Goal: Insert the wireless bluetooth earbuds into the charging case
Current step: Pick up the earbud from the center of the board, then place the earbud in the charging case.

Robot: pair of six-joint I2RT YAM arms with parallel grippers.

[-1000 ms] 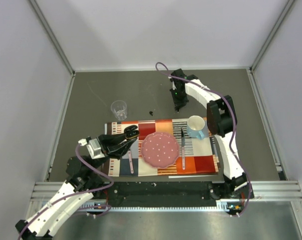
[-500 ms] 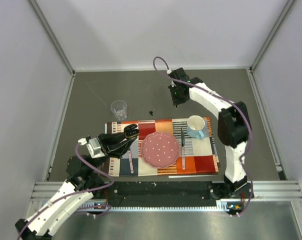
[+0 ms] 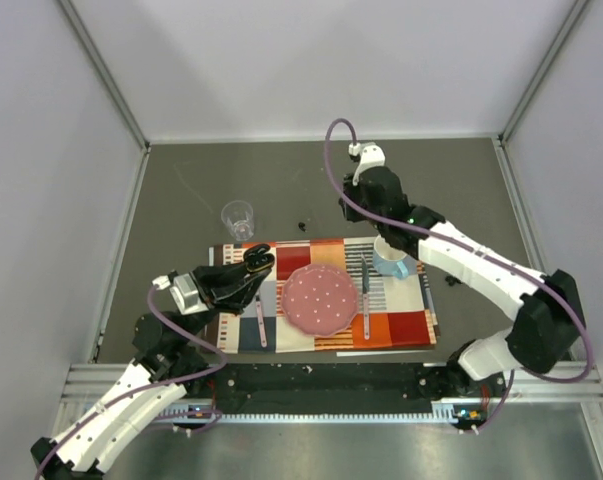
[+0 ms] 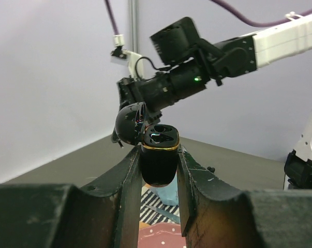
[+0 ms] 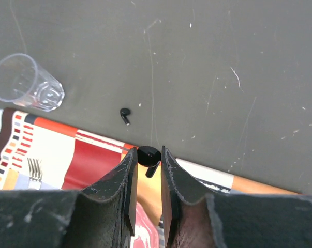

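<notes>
1. A metal rail [image 3: 111, 375] runs along the near edge at 6 o'clock, where both arms are bolted.
2. The table [image 3: 181, 200] is dark grey and scratched. Plain pale walls [image 3: 311, 60] close it in on three sides.
3. A patchwork placemat [image 3: 401, 325] lies on the near half of the table. It carries a pink dotted plate [image 3: 321, 298] at its middle and a blue mug [image 3: 391, 253] at its 1 o'clock corner.
4. The left gripper [image 4: 160, 163] hangs over the mat's 10 o'clock corner. Its fingers are clamped on the black case [image 4: 158, 165], held upright with the lid swung open to the left and both sockets showing.
5. A clear glass [image 3: 238, 218] stands on bare table just beyond the mat, at 11 o'clock from the plate.
6. The right gripper [image 5: 147, 155] hovers over the mat's far edge, at about 2 o'clock from the case and well apart from it. Its fingers are nearly closed, pinching one earbud [image 5: 148, 154] at their tips.
7. The second earbud [image 5: 124, 114] lies loose on the bare table just past the mat, at 11 o'clock from the right fingertips in the wrist view, between them and the glass.
</notes>
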